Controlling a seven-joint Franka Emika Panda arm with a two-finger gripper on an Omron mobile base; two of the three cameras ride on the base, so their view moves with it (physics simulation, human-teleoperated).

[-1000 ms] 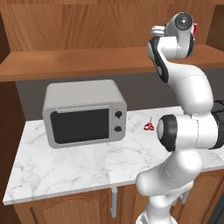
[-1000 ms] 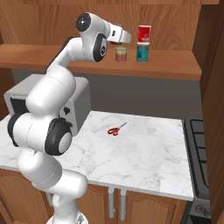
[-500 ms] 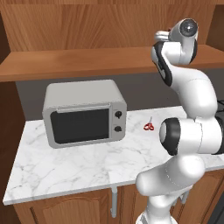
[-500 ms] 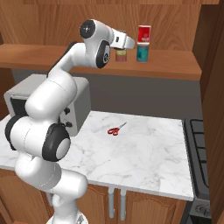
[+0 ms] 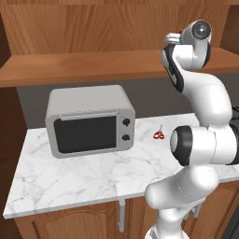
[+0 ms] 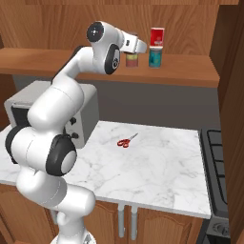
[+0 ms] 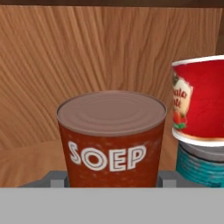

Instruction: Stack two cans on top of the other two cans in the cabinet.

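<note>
One stack's done: the bright red can [image 6: 157,36] sits on the teal can [image 6: 155,57] on the cabinet shelf [image 6: 200,71]. The gripper [image 6: 133,47] carries the dark soup can [image 7: 112,138], jaws closed on its sides. It should centre this can over the last base can, lower it gently, then let go. That pale base can is visible just below the hand.

My two base views look forward and down from behind me, left and right, sharing the counter [image 5: 70,172] and shelf [image 6: 190,74]. My hand view faces the cabinet's back panel [image 7: 87,52] at close range.
</note>
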